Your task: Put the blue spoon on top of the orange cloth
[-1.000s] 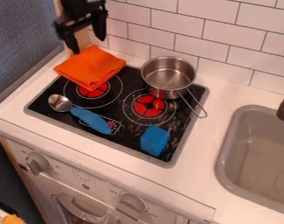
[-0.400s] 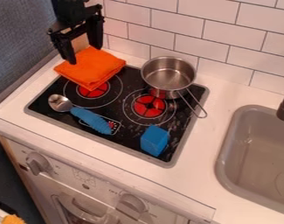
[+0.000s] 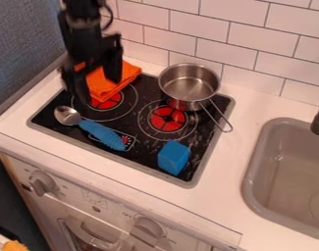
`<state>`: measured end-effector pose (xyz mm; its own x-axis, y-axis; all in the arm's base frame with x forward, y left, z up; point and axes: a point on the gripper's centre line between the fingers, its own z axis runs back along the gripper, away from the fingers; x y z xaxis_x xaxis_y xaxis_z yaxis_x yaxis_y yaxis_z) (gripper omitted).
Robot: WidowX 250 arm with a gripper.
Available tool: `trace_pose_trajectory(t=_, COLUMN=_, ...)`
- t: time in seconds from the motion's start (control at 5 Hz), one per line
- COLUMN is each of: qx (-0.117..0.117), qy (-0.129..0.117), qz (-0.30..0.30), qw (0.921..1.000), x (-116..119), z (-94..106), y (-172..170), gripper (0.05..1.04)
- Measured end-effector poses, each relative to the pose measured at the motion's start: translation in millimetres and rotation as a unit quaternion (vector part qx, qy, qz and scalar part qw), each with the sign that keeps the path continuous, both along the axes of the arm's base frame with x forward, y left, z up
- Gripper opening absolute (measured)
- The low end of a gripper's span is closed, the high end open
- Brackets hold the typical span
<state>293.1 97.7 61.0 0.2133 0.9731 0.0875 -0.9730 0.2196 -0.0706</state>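
Two fingers of the gripper [image 3: 97, 89] hang apart, apparently above the orange cloth [image 3: 128, 72]; sweeping low toward the blue spoon [image 3: 104, 135] could rumple the cloth.

From here, my arm [image 3: 84, 32] looks all black, ending in a two-fingered gripper [image 3: 94, 90]; I see a thin dark cable [image 3: 111, 17] bowing out at its three o'clock side.

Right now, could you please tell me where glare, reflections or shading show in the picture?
In the camera view, soft highlights on the metal pot and the bowl of the blue spoon; red, apparently reflected from the burner, low on the pot; pale marks on the cooktop, glare or smears, I cannot tell which.
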Motion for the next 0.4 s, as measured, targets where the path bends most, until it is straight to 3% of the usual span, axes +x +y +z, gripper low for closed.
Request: trace_pose_trajectory(t=0.4, qx=-0.017, qy=-0.029, qz=0.024, qw=0.9991, x=-8, z=-34.8, y=-4, gripper=1.001)
